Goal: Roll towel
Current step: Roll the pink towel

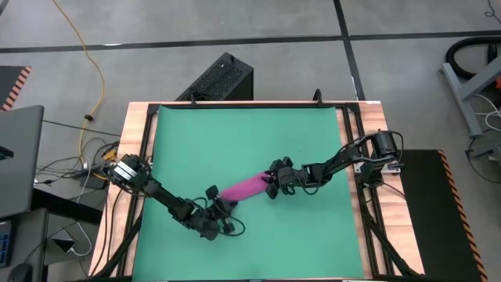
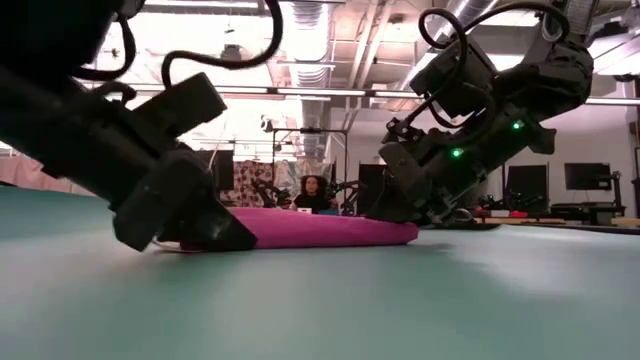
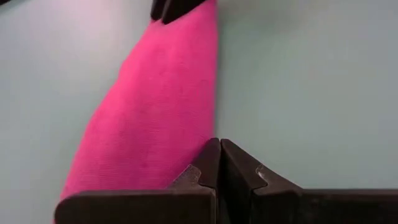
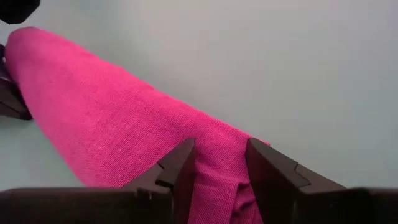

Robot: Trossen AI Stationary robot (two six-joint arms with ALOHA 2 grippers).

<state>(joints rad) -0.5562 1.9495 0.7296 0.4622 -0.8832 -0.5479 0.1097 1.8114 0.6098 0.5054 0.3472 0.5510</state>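
High view shows the green mat (image 1: 250, 149) covering most of the table, with the towel (image 1: 246, 187) lying near its middle as a long, narrow pink roll set at a slant. The two arms meet it from opposite ends. The right gripper (image 1: 274, 188) sits at one end with its fingers (image 4: 180, 165) part-way apart and a fold of cloth pinched between them. The left gripper (image 1: 223, 205) rests at the other end, fingers (image 3: 211, 165) pressed fully together beside the roll's edge and holding nothing. To finish the roll well, both ends probably need to turn evenly, so the roll stays tight and straight rather than coning. The right grip should stay light, or the cloth may drag and unwind.
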